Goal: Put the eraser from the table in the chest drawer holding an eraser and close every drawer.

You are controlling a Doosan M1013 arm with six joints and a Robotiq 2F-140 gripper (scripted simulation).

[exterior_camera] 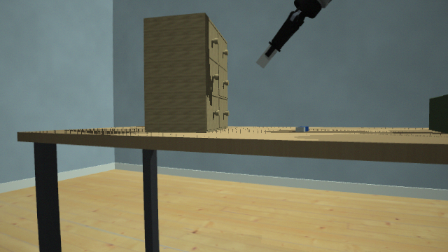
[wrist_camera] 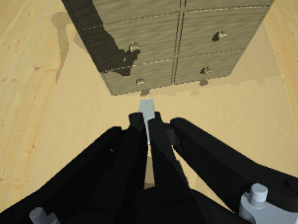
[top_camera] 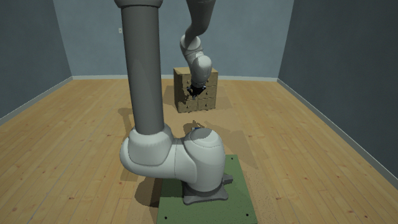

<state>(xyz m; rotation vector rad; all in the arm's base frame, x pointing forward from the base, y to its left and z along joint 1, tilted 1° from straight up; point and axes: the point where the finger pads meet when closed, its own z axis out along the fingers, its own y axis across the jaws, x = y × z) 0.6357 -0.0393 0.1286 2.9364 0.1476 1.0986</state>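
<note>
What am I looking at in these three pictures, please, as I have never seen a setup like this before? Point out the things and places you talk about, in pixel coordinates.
The machine is a single jointed robot arm (top_camera: 141, 71), bolted to a green plate (top_camera: 224, 206). At its end is a two-fingered hand (top_camera: 194, 98) (exterior_camera: 262, 65) (wrist_camera: 148, 109).

The top picture looks from above and behind the arm towards a small wooden chest (top_camera: 176, 90) (exterior_camera: 175, 73) (wrist_camera: 155, 40) with six knobbed drawers, all apparently pushed in. The exterior picture looks from the side, about level with the table top (exterior_camera: 245, 145). The wrist picture comes from a camera near the hand, looking past its black fingers at the chest front.

On the table stand the chest and, in front of it, a small blue and white eraser (top_camera: 196, 128) (exterior_camera: 302, 129). The hand is closed in the air and holds nothing.
</note>
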